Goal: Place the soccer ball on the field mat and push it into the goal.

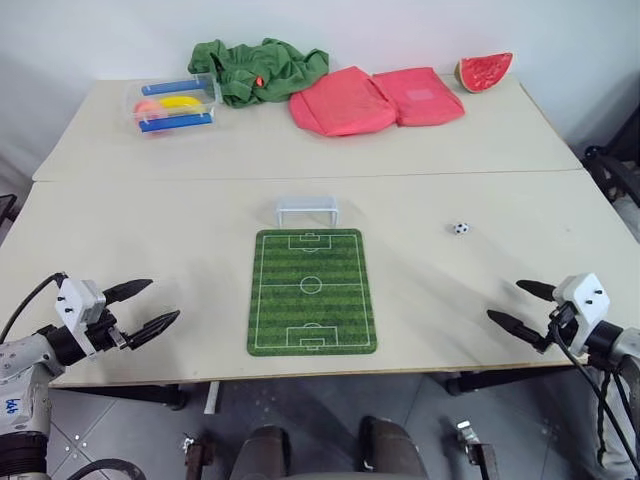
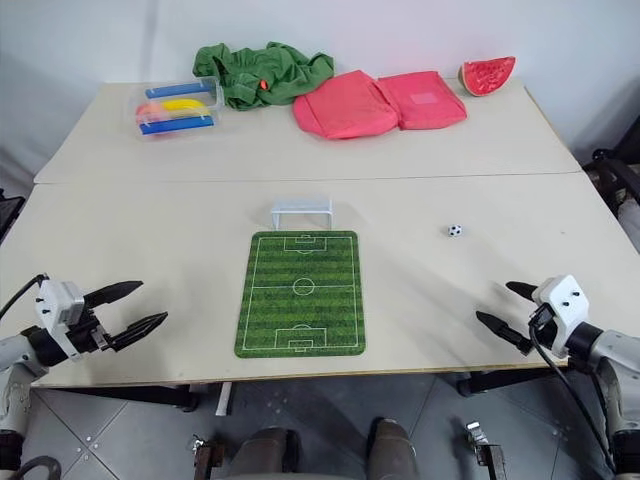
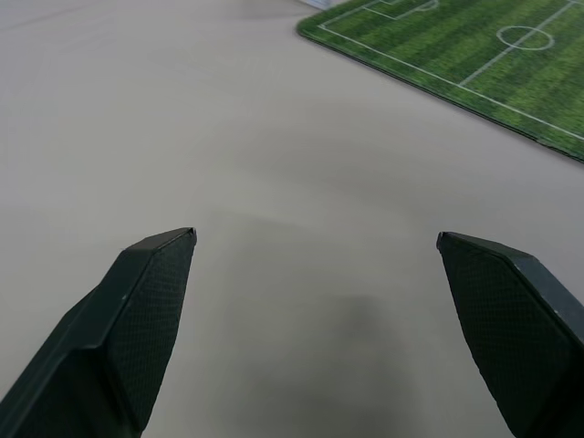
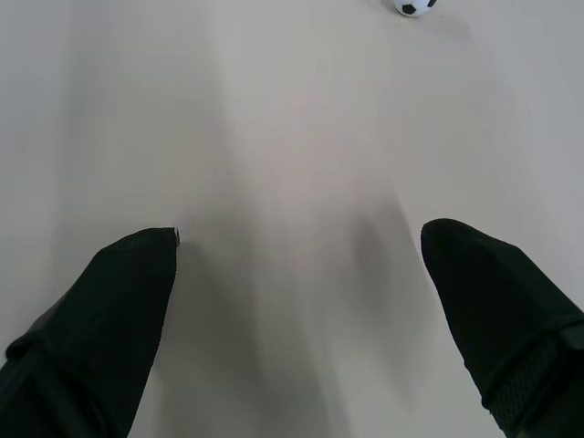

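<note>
Taking the green striped field mat, a flat rectangle with rounded corners printed with white pitch lines, as the landmark, the black two-fingered left gripper hangs well to the left of it near the front edge of the pale beige table, its fingers spread wide and holding nothing. It looks parked there to leave the mat free.

Far behind the mat and to its left, a clear plastic tray holds blue, yellow and pink pieces, and a crumpled green cloth lies just beside it; both seem stored at the back, out of the working area.

The small white-framed, pale translucent goal stands upright just behind the mat's far short edge, its mouth facing the pitch, so a ball rolled along the mat's length would run into it. Farther behind, two folded pink-red cloths lie side by side.

The tiny white soccer ball with black patches rests on bare table well to the right of the mat, roughly level with its far edge, not yet on the pitch. A red watermelon-slice toy sits at the far right back.

The black-fingered right gripper hovers right of the mat, nearer the front than the ball, fingers spread and empty, probably best placed to fetch it.

No brand or readable writing shows on these things.
</note>
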